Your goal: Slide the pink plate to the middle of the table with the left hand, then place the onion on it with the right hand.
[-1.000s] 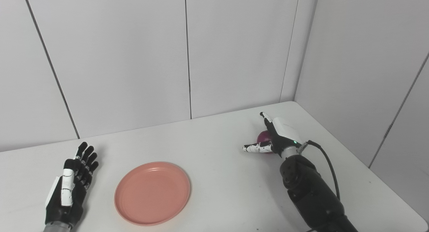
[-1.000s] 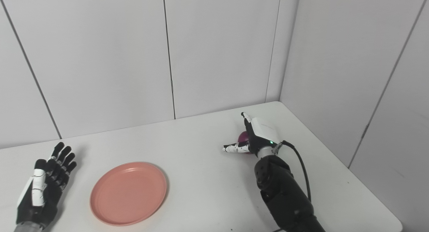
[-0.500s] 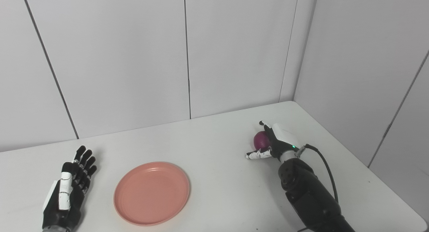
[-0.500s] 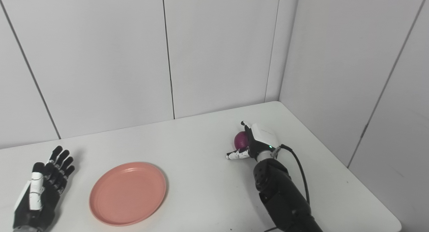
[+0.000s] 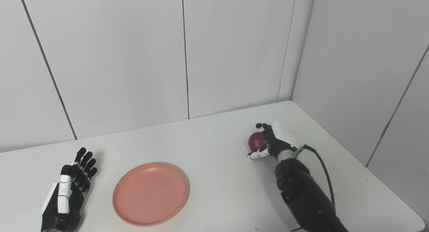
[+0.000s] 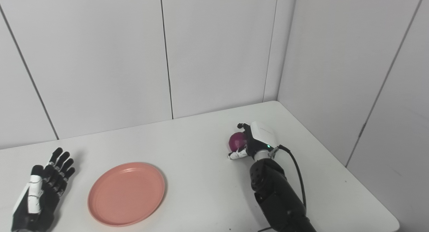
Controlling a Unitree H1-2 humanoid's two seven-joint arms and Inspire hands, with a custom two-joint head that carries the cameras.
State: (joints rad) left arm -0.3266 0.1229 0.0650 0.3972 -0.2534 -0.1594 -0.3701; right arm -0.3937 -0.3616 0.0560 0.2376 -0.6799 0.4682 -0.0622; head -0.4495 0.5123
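On the white table [image 5: 218, 178], your largest piece is the pink plate [image 5: 150, 192], lying flat left of centre and near the front edge, with nothing on it. Your left hand [image 5: 67, 195] rests on edge, thumb side up, just beside it, fingers spread and holding nothing. Over on the right side, well apart from the plate, your right hand [image 5: 273, 143] has its fingers [image 5: 257, 154] curled round the onion [image 5: 257, 141], which sits in the grasp close above the table; I can't tell whether it's lifted clear. Expect the onion to be light, firm and round, with a smooth skin that could roll or slip, so hold it across its widest part. The plate looks stiff and light, likely to slide easily from a rim push.
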